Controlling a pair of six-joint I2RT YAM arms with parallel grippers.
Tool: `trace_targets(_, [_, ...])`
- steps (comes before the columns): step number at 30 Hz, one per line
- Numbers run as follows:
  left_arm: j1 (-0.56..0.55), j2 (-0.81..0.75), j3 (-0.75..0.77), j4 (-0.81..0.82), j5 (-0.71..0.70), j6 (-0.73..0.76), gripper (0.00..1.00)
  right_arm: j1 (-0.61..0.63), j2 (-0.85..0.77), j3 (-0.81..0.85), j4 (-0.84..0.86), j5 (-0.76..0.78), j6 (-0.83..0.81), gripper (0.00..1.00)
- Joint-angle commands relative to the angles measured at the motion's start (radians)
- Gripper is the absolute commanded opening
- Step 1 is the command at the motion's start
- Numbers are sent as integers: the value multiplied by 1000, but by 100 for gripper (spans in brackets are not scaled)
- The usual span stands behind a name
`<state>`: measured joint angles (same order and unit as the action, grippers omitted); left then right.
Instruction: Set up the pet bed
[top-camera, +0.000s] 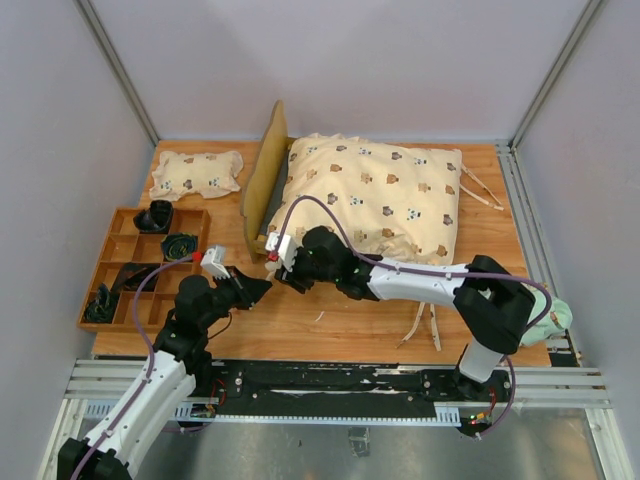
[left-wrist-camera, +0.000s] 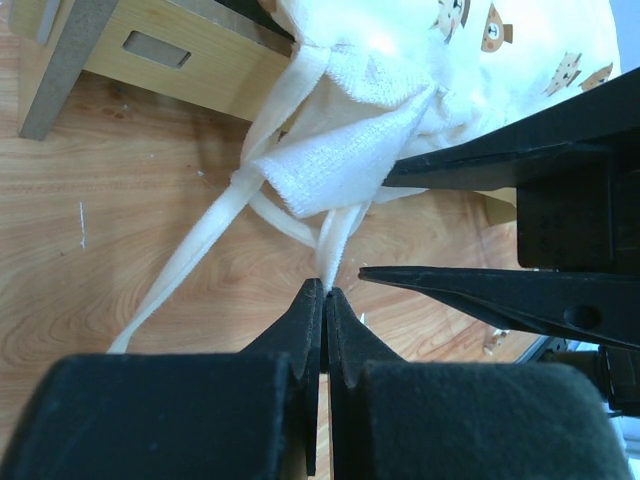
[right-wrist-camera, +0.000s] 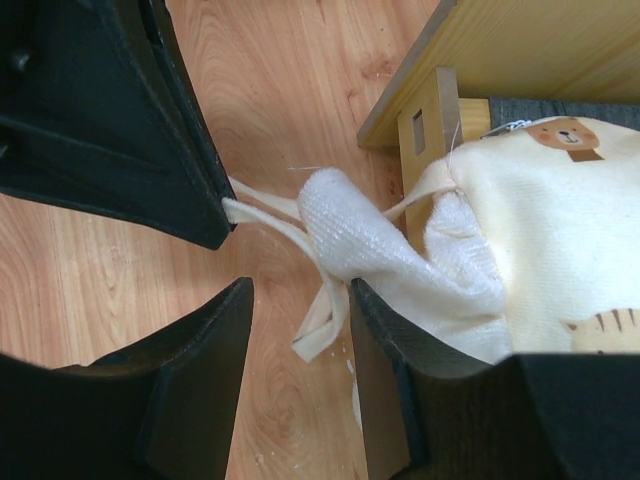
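Low and left of centre in the overhead view, my left gripper is pressed together, pinching a cream tie of the quilt. Just right of it, my right gripper stands spread around the quilt's corner (gripping nothing). The pet bed sits upper centre, under the quilt.

The quilt is lying on the pet bed along the tabletop's far edge; a pillow is sitting in the far-left corner, a tray (just before it) hugging the left edge.
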<state>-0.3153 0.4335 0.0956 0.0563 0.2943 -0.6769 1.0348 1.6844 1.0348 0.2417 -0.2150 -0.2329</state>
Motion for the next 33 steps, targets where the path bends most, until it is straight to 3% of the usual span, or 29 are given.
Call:
trace_targets(1, [6, -10, 29, 15, 19, 14, 0, 14, 28, 41, 40, -24, -31, 44])
trace_targets(5, [6, -13, 29, 16, 24, 14, 0, 14, 44, 46, 54, -26, -35, 39])
trace_targets(6, [6, -14, 29, 16, 23, 14, 0, 15, 43, 45, 58, -23, -34, 31])
trace_targets(8, [5, -17, 29, 10, 11, 7, 0, 14, 25, 20, 88, -14, -33, 7])
trace_targets(9, [5, -19, 27, 7, -6, -8, 2, 14, 10, -1, 111, -1, -26, 1])
trace_targets(14, [6, -51, 55, -29, -83, -11, 50, 14, -70, -99, 158, 74, 63, 0])
trace_targets(19, [6, -35, 87, -5, -151, 5, 57, 14, -99, -152, 166, 116, 141, 0])
trace_targets(24, [5, 100, 105, 87, -135, 27, 62, 15, -94, -165, 167, 116, 172, 0])
trace_targets(33, [6, 268, 101, 279, -103, 18, 62, 18, -101, -161, 146, 113, 167, 0])
